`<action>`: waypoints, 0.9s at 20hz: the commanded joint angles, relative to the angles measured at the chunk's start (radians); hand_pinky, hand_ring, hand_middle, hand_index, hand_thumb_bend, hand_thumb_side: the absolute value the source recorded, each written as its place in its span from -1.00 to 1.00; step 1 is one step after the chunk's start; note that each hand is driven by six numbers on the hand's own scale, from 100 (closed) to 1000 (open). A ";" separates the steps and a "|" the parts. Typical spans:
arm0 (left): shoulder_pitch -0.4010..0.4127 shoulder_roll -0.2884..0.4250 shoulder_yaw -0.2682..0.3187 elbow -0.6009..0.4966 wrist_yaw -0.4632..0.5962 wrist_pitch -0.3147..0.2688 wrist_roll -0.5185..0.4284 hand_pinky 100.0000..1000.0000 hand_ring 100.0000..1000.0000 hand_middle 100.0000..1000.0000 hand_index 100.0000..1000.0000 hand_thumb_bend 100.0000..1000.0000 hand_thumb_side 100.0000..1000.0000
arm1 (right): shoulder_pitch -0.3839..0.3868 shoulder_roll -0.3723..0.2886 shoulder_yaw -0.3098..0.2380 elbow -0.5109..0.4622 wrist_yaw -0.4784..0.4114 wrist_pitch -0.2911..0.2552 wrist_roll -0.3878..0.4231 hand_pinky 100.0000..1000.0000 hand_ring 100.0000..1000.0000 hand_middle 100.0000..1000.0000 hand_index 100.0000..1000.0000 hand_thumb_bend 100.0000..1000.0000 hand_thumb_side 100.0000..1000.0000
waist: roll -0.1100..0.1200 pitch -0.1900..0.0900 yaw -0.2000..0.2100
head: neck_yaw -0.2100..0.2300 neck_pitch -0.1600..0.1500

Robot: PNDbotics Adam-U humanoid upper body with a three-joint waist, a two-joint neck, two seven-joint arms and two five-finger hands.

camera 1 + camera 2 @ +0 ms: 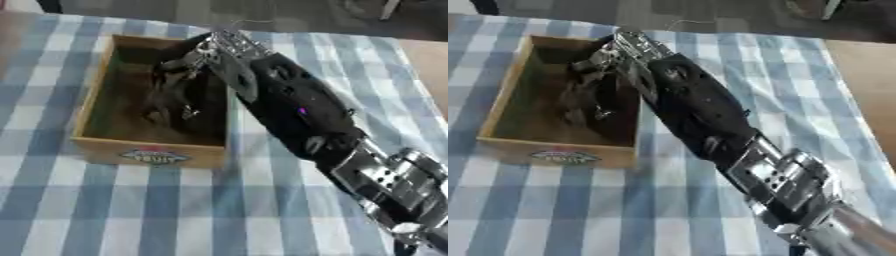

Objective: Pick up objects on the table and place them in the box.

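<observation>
A dark, elongated object (171, 97) hangs inside the wooden box (92, 107), its long axis running roughly from the box's far end toward the labelled near wall, apparently pinched in the curled fingers of the robot's right hand (206, 60). The arm crosses the box's right wall above the checked tablecloth (175, 210). Released high or snagged on withdrawal, the object could drag out or tip the box; the left hand is unseen.

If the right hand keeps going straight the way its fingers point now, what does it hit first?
Most likely the floor of the wooden box. The right hand reaches over the box's right wall with its fingers hanging down inside. They are dark against the dark interior, so how close they are, or whether they hold anything, is unclear.
</observation>
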 commanded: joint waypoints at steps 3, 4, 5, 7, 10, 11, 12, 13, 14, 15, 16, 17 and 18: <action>-0.010 0.008 0.001 -0.019 0.003 0.000 0.000 0.64 0.69 0.55 0.55 -1.00 0.20 | -0.024 -0.007 -0.016 -0.001 -0.018 -0.013 0.021 0.68 0.93 0.62 0.84 0.20 -0.73 | 0.010 -0.018 -0.001 | -0.001 -0.007; -0.009 0.008 0.001 -0.019 0.003 0.000 0.000 0.64 0.69 0.55 0.55 -1.00 0.20 | -0.025 -0.007 -0.016 -0.003 -0.021 -0.014 0.024 0.68 0.93 0.62 0.84 0.20 -0.74 | 0.011 -0.019 -0.001 | -0.002 -0.007; -0.009 0.008 0.001 -0.019 0.003 0.000 0.000 0.64 0.69 0.55 0.55 -1.00 0.20 | -0.026 -0.007 -0.015 -0.006 -0.023 -0.015 0.026 0.68 0.93 0.62 0.84 0.20 -0.74 | 0.011 -0.019 -0.001 | -0.002 -0.006; -0.007 0.008 0.001 -0.019 0.003 0.001 0.000 0.64 0.69 0.55 0.55 -1.00 0.20 | -0.030 -0.009 -0.014 -0.015 -0.027 -0.016 0.028 0.68 0.93 0.62 0.84 0.20 -0.76 | 0.013 -0.020 -0.002 | -0.002 -0.005; -0.005 0.008 0.002 -0.019 0.003 0.002 0.000 0.64 0.69 0.55 0.55 -1.00 0.20 | -0.036 -0.016 -0.016 -0.032 -0.033 -0.016 0.035 0.69 0.92 0.62 0.83 0.19 -0.76 | 0.015 -0.024 -0.005 | 0.000 -0.003; -0.004 0.008 0.002 -0.019 0.002 0.002 0.000 0.64 0.69 0.55 0.55 -1.00 0.20 | -0.039 -0.019 -0.018 -0.041 -0.038 -0.015 0.037 0.68 0.92 0.62 0.82 0.18 -0.76 | 0.016 -0.026 -0.007 | 0.001 -0.003; -0.003 0.008 0.002 -0.019 0.002 0.002 0.000 0.64 0.69 0.55 0.55 -1.00 0.20 | -0.041 -0.023 -0.019 -0.050 -0.046 -0.013 0.040 0.68 0.92 0.61 0.82 0.17 -0.75 | 0.016 -0.027 -0.008 | 0.002 -0.001; -0.001 0.008 0.003 -0.019 0.002 0.003 0.000 0.64 0.69 0.55 0.55 -1.00 0.20 | -0.043 -0.027 -0.020 -0.062 -0.056 -0.010 0.042 0.68 0.92 0.61 0.81 0.17 -0.74 | 0.017 -0.029 -0.010 | 0.003 0.000; 0.000 0.009 0.003 -0.019 0.002 0.003 0.000 0.64 0.69 0.55 0.55 -1.00 0.20 | -0.044 -0.033 -0.020 -0.076 -0.068 -0.006 0.045 0.68 0.91 0.60 0.81 0.16 -0.74 | 0.018 -0.031 -0.011 | 0.004 0.000; 0.001 0.009 0.004 -0.019 0.001 0.003 0.000 0.64 0.69 0.55 0.55 -1.00 0.20 | -0.046 -0.039 -0.021 -0.091 -0.081 -0.001 0.047 0.68 0.91 0.60 0.80 0.16 -0.74 | 0.019 -0.033 -0.012 | 0.005 0.000; 0.002 0.009 0.004 -0.019 0.001 0.004 0.001 0.64 0.69 0.55 0.55 -1.00 0.20 | -0.047 -0.046 -0.021 -0.108 -0.094 0.005 0.050 0.68 0.91 0.60 0.80 0.15 -0.74 | 0.020 -0.034 -0.013 | 0.005 0.001; 0.003 0.009 0.004 -0.019 0.001 0.004 0.001 0.64 0.69 0.55 0.55 -1.00 0.20 | -0.048 -0.052 -0.021 -0.125 -0.107 0.012 0.053 0.68 0.90 0.59 0.80 0.15 -0.74 | 0.021 -0.036 -0.013 | 0.006 0.001; 0.004 0.009 0.005 -0.019 0.001 0.004 0.001 0.64 0.69 0.55 0.55 -1.00 0.20 | -0.049 -0.058 -0.023 -0.142 -0.121 0.018 0.056 0.68 0.90 0.59 0.80 0.15 -0.74 | 0.023 -0.037 -0.015 | 0.007 0.002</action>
